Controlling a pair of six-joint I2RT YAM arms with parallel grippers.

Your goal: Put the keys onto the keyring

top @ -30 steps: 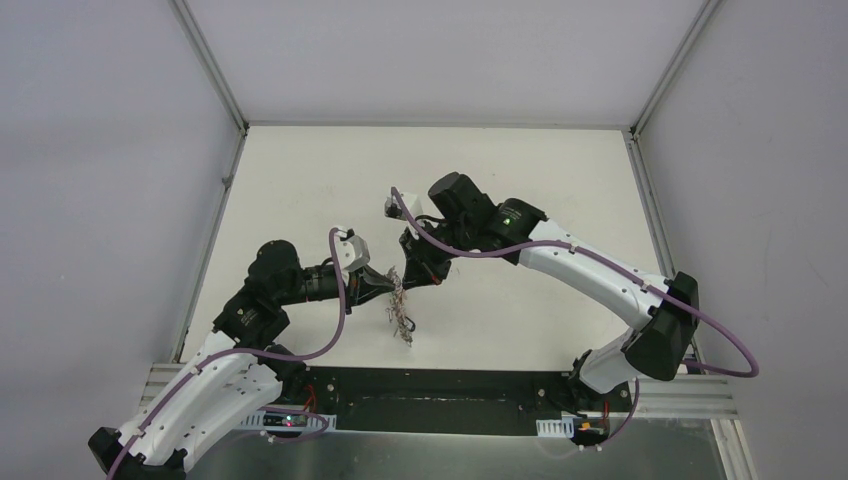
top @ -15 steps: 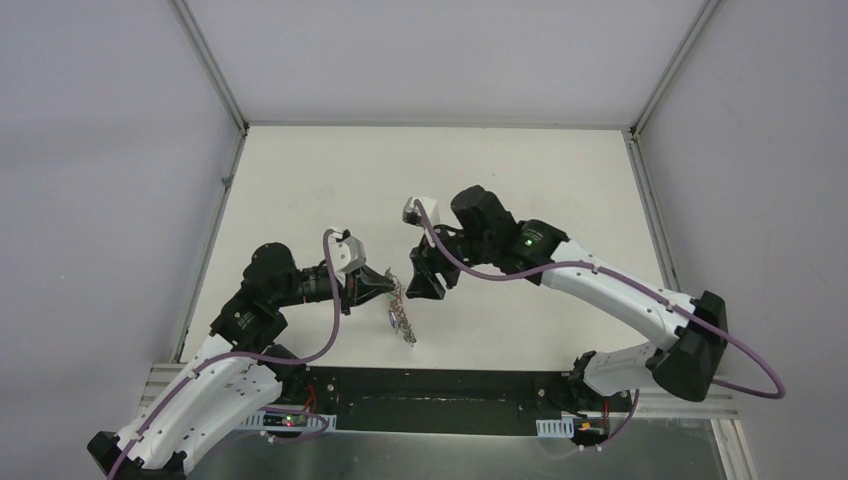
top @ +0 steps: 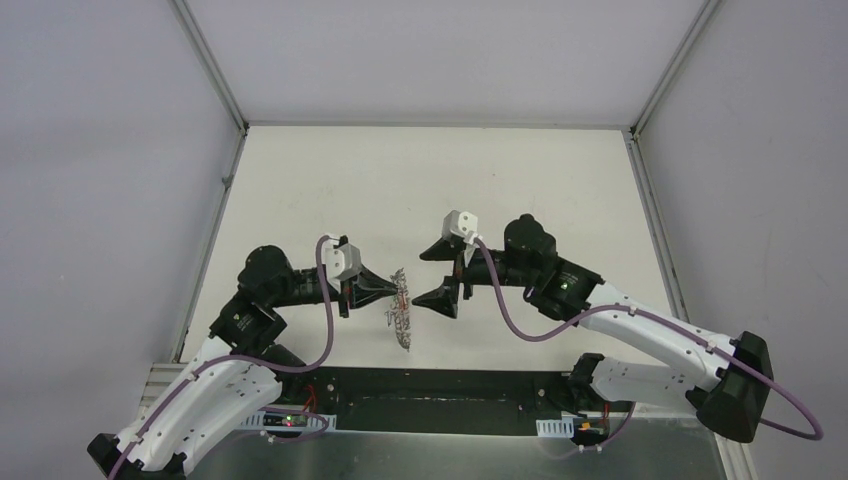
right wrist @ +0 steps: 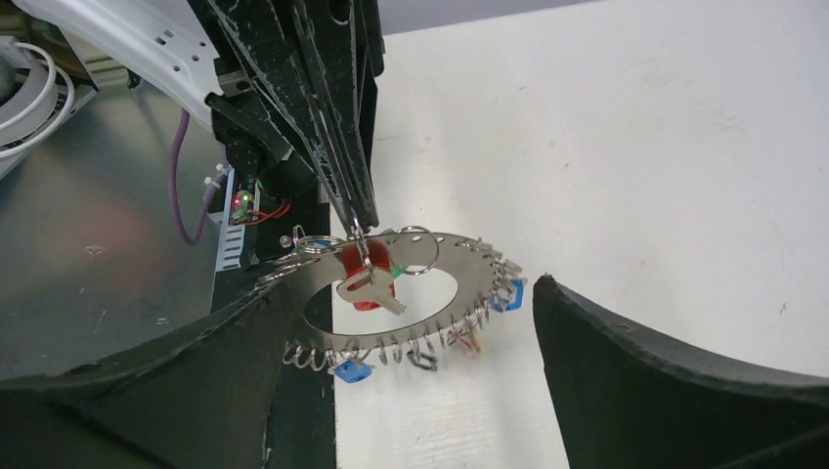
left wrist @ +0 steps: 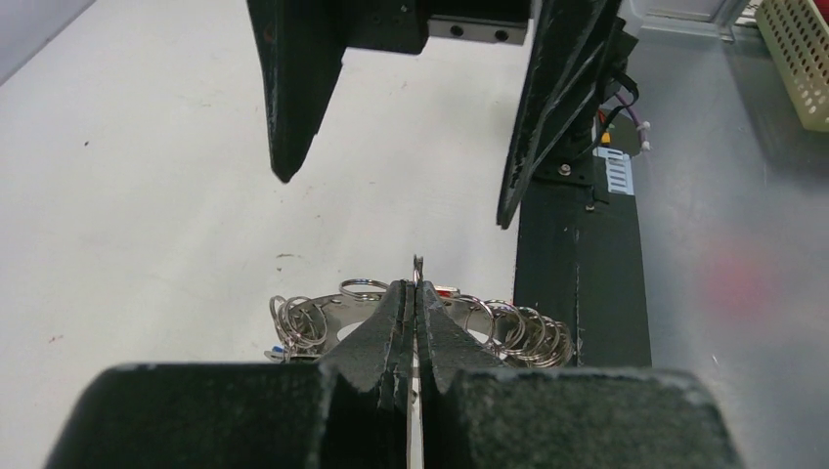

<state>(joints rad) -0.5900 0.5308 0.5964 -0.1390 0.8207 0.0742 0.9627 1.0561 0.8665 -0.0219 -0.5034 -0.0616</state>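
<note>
Top external view: the left gripper (top: 398, 292), pressed together, pinches the keyring (top: 403, 320) by its upper rim. The ring hangs edge-on to this camera. Its long line runs from the fingertips toward the near edge of the table (top: 520, 180). Its lower rim hangs clear of the table. The right gripper (top: 440, 276) faces it from the right, jaws spread wide and empty, near the ring but apart from it.

Left wrist view: the left gripper (left wrist: 415, 293) is closed on a thin metal edge. The keyring (left wrist: 342, 318) fans out to both sides below it, its rim crowded with wire loops (left wrist: 528, 332). The right gripper (left wrist: 394, 195) stands open beyond.

Right wrist view: the keyring (right wrist: 469, 264) lies straight ahead, centred between the jaws of the right gripper (right wrist: 414, 281), with its flat face tilted toward this camera. The left gripper (right wrist: 360, 223) comes down onto the far rim. The red key (right wrist: 370, 285) hangs at that pinch, across the ring's hole, and appears to be on a loop already. Blue tags (right wrist: 508, 293) sit on the rim; which one belongs to the task's blue key cannot be told.

Judgement: the left arm is busy holding the ring, so only the right arm is free. The ring lies dead ahead of it, so a straight advance would bring the rim between its open jaws.
</note>
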